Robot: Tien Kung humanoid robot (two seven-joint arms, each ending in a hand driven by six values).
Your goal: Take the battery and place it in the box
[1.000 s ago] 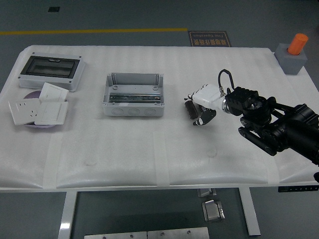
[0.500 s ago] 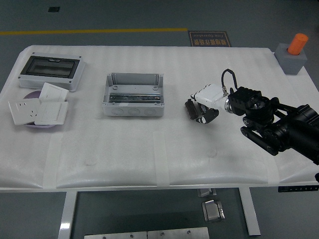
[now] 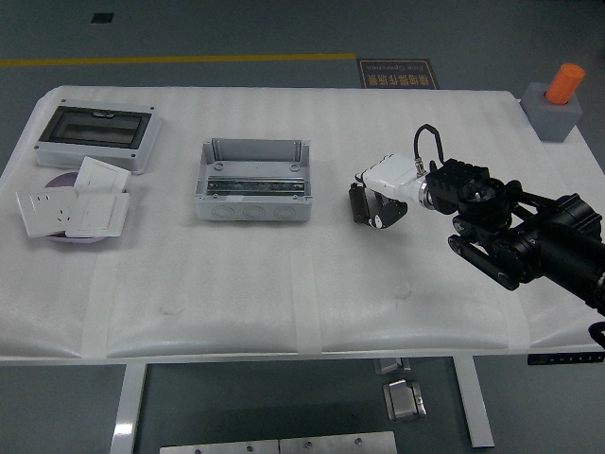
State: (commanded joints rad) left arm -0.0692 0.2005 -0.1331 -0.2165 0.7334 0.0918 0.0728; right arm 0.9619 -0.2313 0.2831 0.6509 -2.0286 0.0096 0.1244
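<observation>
A small dark cylindrical battery (image 3: 357, 202) is right of the table's middle, at the left side of my right hand (image 3: 376, 206). That hand has a white back and black fingers (image 3: 386, 214), which are curled against the battery and seem to grip it. Whether the battery still touches the white table (image 3: 302, 284) I cannot tell. My black right arm comes in from the right edge. The open grey box (image 3: 253, 180) stands about a hand's width left of the battery, its inside showing a metal rail. My left arm is out of view.
A grey enclosure with a dark window lid (image 3: 95, 135) sits at the far left. In front of it, white socket plates (image 3: 74, 207) lie on a purple dish. A grey block with an orange cylinder (image 3: 560, 98) stands at the far right corner.
My right hand has turned and shifted slightly left and up, and its fingers have closed in on the battery. The box and the other things have not moved.
</observation>
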